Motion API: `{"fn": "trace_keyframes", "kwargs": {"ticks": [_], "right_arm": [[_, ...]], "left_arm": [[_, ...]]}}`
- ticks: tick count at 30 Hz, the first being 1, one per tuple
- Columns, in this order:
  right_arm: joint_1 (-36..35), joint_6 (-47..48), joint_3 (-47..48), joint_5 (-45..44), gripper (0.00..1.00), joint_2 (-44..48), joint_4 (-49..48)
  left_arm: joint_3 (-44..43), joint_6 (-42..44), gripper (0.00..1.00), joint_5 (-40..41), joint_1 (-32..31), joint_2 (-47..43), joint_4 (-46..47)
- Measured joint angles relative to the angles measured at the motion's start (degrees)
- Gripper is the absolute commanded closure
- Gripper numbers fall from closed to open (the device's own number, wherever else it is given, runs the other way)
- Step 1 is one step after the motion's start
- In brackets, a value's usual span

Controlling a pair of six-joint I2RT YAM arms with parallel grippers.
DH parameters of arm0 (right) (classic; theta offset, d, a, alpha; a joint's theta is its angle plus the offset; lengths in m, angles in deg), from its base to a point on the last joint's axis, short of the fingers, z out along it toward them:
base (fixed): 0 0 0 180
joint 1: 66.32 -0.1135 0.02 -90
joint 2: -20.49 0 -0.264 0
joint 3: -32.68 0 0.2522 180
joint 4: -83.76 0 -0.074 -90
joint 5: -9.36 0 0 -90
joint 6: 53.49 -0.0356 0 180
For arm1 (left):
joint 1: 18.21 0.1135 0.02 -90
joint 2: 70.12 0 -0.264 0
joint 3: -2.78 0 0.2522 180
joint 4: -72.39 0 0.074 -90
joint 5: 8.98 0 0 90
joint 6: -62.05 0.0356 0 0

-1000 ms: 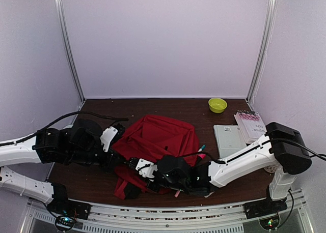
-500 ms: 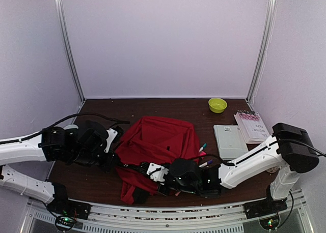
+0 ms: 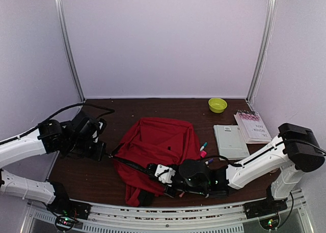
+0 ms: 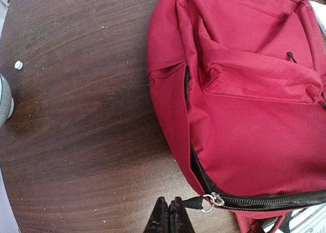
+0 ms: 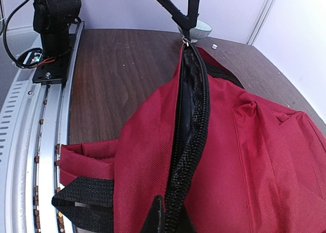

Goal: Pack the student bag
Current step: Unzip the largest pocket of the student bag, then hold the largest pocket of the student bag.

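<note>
**Two grips on one zipper: where the opening could fail**

The student bag (image 3: 160,139) lay flat at the middle of the worktop (image 3: 168,108), its lower end close to the near edge. The left gripper (image 4: 169,208) had its jaws clenched on the black zipper pull (image 4: 192,202) at the bag's left side. The right gripper (image 5: 168,213) had its jaws pinched on the bag's fabric beside the zipper (image 5: 191,116), at the near end of the opening.

The thin pull was held only at the jaw tips, so a sideways tug could probably have slipped it free. The left arm would then have travelled on with nothing in its grasp.

If the right pinch had given way, the soft bag would likely have slid left with the pull instead of unzipping. It might then have bunched up or crept onto the rail at the near edge.

Loose red cloth lay right along the teeth and could have jammed the slider (image 4: 211,201).

The marker pens (image 3: 202,147) lay just beside the bag's right side, close to the right arm. A wide swing there could have scattered them. The grey notebook (image 3: 230,140) and green bowl (image 3: 217,105) sat farther right, at less risk.
</note>
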Motion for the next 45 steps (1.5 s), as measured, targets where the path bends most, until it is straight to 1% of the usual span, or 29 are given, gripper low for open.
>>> {"fn": "trace_keyframes", "kwargs": {"ticks": [2,5,8,11,15,16,18,19,20,25,27,32,39,45], "right_arm": [[0.0,0.0,-0.2,0.0,0.98,0.4,0.1],[0.0,-0.1,-0.5,-0.3,0.90,0.6,0.3],[0.0,-0.3,-0.5,-1.0,0.85,0.7,0.7],[0.0,-0.9,-0.5,-1.4,0.72,0.8,1.6],[0.0,-1.7,2.1,-1.6,0.67,0.8,5.3],[0.0,-1.8,3.0,-1.6,0.60,0.8,6.1],[0.0,-2.5,5.4,-1.7,0.43,1.0,7.9],[0.0,-3.0,6.3,-1.6,0.38,1.2,8.3],[0.0,-3.0,7.2,-1.7,0.34,1.5,8.8],[0.0,-3.5,10.3,-2.3,0.24,2.8,9.6],[0.0,-3.9,11.0,-2.5,0.21,2.8,9.6],[0.0,-5.5,13.7,-3.0,0.17,2.5,10.3],[-0.2,-8.7,16.5,-4.9,0.16,-0.1,9.5],[-0.3,-9.2,17.4,-5.9,0.16,-3.7,8.6]], "left_arm": [[0.0,0.5,1.00,-0.8,0.1,-0.1,0.5],[0.0,1.9,1.00,-2.6,0.4,-0.8,2.1],[0.2,3.2,1.00,-4.3,0.5,-1.4,3.7],[0.2,4.6,1.00,-6.8,0.7,-1.5,5.1],[0.2,5.7,1.00,-9.4,0.6,-1.8,6.6],[0.2,5.9,1.00,-10.2,0.6,-2.1,7.0],[0.2,6.2,1.00,-11.3,0.4,-2.6,7.7],[0.2,6.3,1.00,-11.7,0.3,-2.9,7.9],[0.2,6.4,1.00,-11.9,0.3,-3.0,8.0],[0.0,6.6,1.00,-13.4,-0.3,-3.4,8.1],[-0.5,6.7,1.00,-13.7,-0.5,-3.4,8.0],[-2.7,7.0,1.00,-14.5,-0.8,-3.4,8.1],[-5.6,8.0,1.00,-15.4,-0.8,-3.3,8.1],[-6.6,8.5,1.00,-16.0,-0.8,-2.5,8.1]]}}
